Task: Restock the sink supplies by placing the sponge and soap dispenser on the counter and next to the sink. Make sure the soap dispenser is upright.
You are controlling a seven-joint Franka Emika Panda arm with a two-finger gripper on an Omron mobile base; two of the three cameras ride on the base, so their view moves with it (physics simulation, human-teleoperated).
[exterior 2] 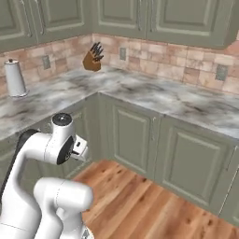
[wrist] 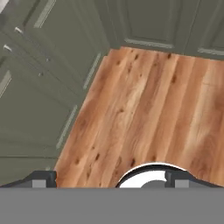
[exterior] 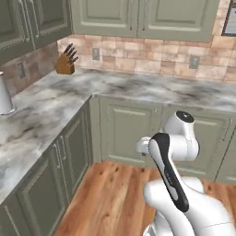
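Hand view — pincer [wrist: 111, 178] spread wide, holding nothing | above wooden floor [wrist: 144, 109] | green cabinets [wrist: 39, 87] beside

I count one knife block [exterior: 65, 62], one white canister [exterior 2: 15, 78], and possibly three wall outlets [exterior 2: 221, 72]; corner view poor.

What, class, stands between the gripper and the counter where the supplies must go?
Nothing visible blocks it. The open gripper points down at bare wooden floor beside green cabinets. The marble counter holds a knife block and a white canister.
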